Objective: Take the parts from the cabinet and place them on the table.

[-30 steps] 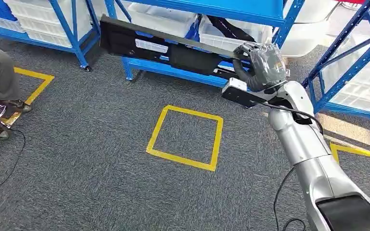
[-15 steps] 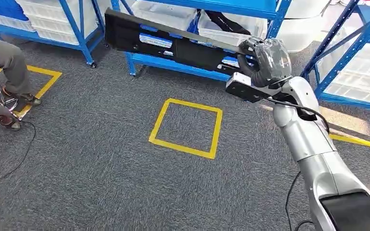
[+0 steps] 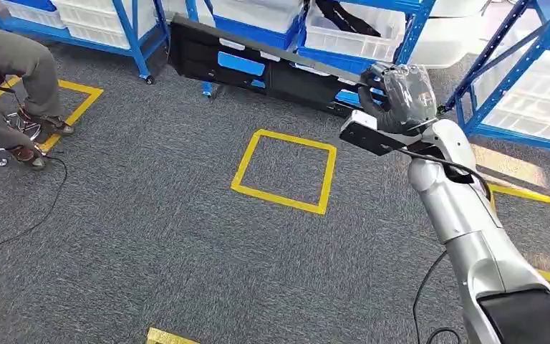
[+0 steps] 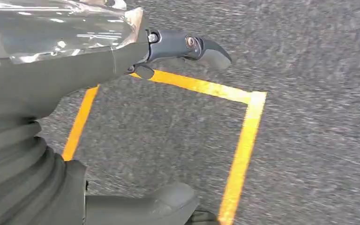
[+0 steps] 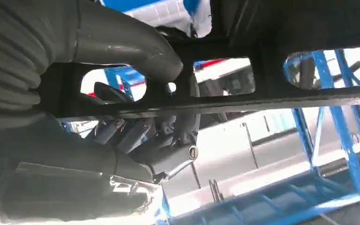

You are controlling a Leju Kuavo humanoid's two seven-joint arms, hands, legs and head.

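A long black flat part (image 3: 293,77) with cut-out openings hangs level above the carpet, in front of the blue rack (image 3: 415,29). My right hand (image 3: 399,93), in a clear cover, grips its right end; the rest reaches left. In the right wrist view the grey thumb (image 5: 122,42) lies over a bar of the part (image 5: 272,101), and the dark fingers (image 5: 136,136) curl round from the other side. My left hand (image 4: 51,70) holds nothing; its fingers (image 4: 201,47) and thumb (image 4: 145,206) stand apart above the carpet.
Blue racks with white bins (image 3: 351,39) line the back, and another rack (image 3: 501,64) stands at the right. A yellow taped square (image 3: 286,172) marks the carpet. A person (image 3: 7,64) sits at the far left, with a cable (image 3: 29,229) trailing across the floor.
The whole picture has shifted: the camera has moved, so the racks sit higher and the person shows more. My right hand still grips the black part.
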